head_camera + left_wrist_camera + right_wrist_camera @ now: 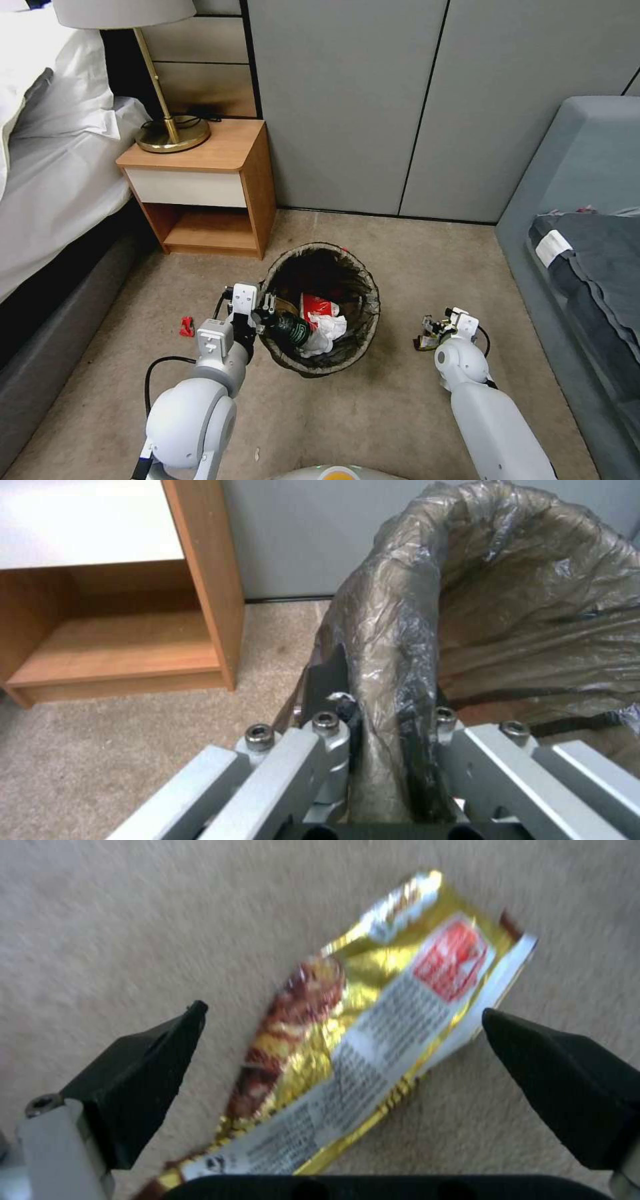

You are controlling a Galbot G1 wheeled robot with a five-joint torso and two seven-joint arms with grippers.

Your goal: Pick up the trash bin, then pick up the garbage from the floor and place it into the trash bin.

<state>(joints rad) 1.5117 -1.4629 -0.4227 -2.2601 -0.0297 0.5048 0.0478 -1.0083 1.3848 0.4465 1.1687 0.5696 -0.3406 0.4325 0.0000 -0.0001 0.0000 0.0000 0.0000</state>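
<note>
Right claw (340, 1040) spread above the floor (373, 407), wrapper (373, 1040) lying between its fingers, long axis running 7 to 1 o'clock across the gap. Left claw (390, 730) pinches the bin (320, 307) rim at 9 o'clock. Bin holds bottle, tissue, red wrapper.

Count, head view:
- trash bin (320, 363): 1, centre of frame.
- Items inside it: 3 – one dark green bottle (291, 329), one red-and-white wrapper (318, 306), one white tissue (328, 331).
- Litter on the floor (373, 413): at least 3 – one gold snack wrapper (373, 1040) at centre right, one small red piece (187, 327) at centre left, another just behind the bin's far rim.
- Nightstand (220, 193): 1, upper left.
- Lamp (170, 130): 1, on it.
</note>
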